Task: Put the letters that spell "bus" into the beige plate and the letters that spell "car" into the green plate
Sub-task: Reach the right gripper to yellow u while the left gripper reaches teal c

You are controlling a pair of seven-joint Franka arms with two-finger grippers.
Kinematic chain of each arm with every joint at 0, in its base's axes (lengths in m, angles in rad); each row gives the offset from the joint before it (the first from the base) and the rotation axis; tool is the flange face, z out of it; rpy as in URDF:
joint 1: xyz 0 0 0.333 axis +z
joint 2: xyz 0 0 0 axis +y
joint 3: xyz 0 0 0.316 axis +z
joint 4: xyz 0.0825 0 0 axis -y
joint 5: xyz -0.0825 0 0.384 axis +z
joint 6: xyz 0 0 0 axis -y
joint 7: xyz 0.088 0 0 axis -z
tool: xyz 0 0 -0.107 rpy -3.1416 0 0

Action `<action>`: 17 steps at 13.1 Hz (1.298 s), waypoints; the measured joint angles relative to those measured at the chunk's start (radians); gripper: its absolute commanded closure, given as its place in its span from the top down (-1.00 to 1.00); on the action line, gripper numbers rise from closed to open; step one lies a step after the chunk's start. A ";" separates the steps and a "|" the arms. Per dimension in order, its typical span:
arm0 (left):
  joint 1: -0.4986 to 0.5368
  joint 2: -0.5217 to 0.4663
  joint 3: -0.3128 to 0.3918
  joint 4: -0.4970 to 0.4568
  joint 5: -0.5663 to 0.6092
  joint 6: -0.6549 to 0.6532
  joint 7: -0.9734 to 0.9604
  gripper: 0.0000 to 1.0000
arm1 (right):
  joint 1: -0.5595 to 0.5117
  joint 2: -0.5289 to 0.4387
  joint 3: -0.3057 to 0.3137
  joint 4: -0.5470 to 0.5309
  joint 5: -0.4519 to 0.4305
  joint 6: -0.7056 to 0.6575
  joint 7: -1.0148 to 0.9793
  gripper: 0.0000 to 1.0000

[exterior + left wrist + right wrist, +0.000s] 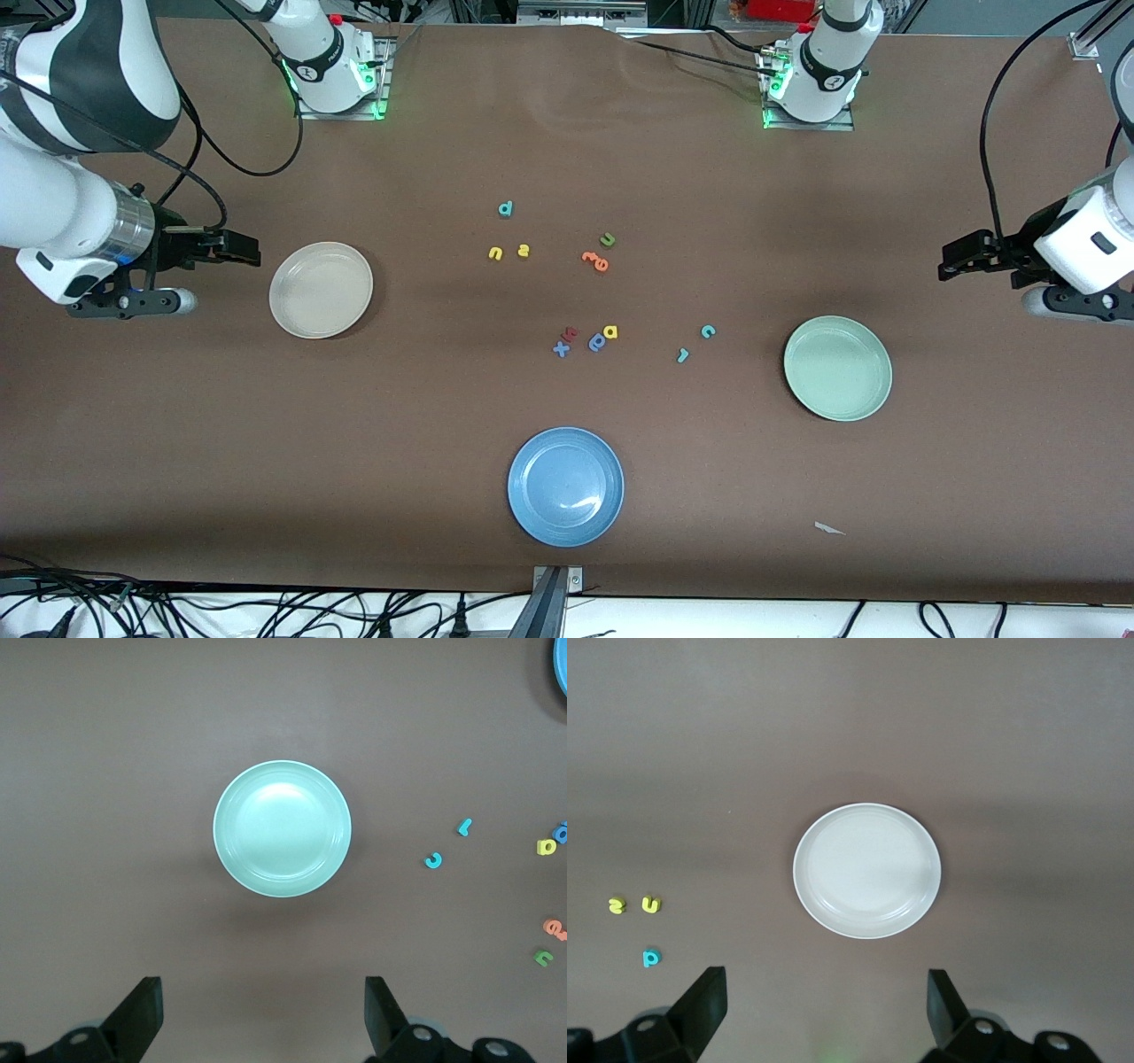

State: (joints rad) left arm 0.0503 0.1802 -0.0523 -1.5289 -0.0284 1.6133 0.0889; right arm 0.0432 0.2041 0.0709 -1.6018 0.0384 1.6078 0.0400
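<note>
Both arms hang in the air at the table's two ends, nothing in hand. The right gripper (252,251) is up beside the beige plate (321,290), over bare table at the right arm's end, jaws spread wide and empty; its wrist view looks down on that plate (866,870) sitting between the two fingers (700,1005). The left gripper (946,263) is up over bare table at the left arm's end, near the green plate (837,368), jaws just as wide and empty, and its wrist view has the plate (282,828) centred ahead of the fingers (137,1014). A blue plate (565,486) lies nearest the front camera, mid-table. All three plates hold nothing. Now the letters, all loose on the table between beige and green, well apart from both grippers. Teal b (505,209) lies farthest from the camera; a little nearer, the yellow u (495,253) and yellow s (524,251) sit side by side. Teal c (708,331) and teal r (682,355) lie close together toward the green plate. Yellow a (609,332) touches a darker blue letter (597,341), with a red letter (569,334) and a blue x (561,349) just beside. A green u (607,239) sits by an orange e (600,263).
</note>
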 measured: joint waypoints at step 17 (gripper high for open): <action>-0.333 0.300 -0.004 -0.074 -0.059 0.402 -0.210 1.00 | 0.007 -0.002 0.412 -0.345 -0.020 0.437 0.519 1.00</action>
State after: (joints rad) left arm -0.2828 0.4800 -0.0566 -1.6024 -0.0870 2.0158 -0.1211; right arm 0.0504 0.2019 0.4824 -1.9463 0.0182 2.0448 0.5593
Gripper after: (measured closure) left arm 0.000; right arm 0.000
